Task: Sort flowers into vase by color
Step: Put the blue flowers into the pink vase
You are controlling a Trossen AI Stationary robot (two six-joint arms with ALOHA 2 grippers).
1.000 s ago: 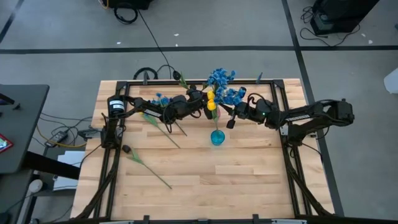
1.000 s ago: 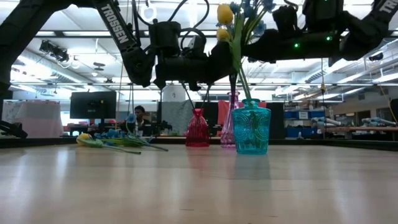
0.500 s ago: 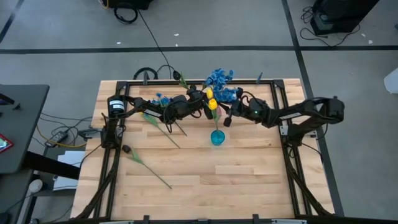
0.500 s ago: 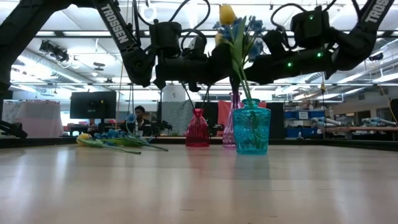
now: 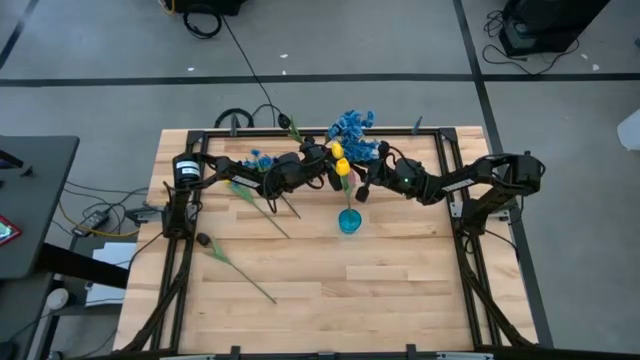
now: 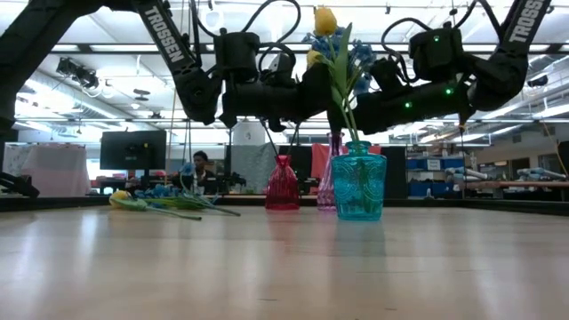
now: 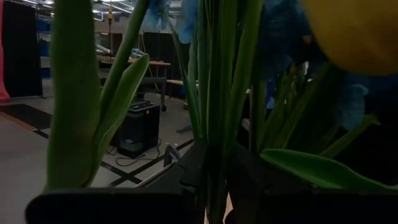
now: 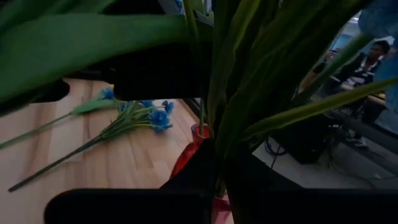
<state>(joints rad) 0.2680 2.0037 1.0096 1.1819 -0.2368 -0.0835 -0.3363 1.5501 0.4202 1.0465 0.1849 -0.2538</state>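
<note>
Above the teal vase [image 6: 358, 183], green stems are clamped between the closed fingers of both the left gripper [image 5: 335, 181] and the right gripper [image 5: 357, 190].

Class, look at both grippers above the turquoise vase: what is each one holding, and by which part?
Left gripper pinches the blue flower spray by its stems; right gripper pinches the blue flower spray by its stems, both below the blooms.

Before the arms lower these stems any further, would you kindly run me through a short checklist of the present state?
1. Left gripper shut on the bushy blue blossom spray: ok.
2. Right gripper shut on the bushy blue blossom spray: ok.
3. Stems reach into the turquoise glass vase: ok.
4. Vase upright on the wooden table: ok.
5. One colour per vase: ok, only yellow stands in the turquoise one.
6. Loose flowers still unsorted: not ok.
</note>
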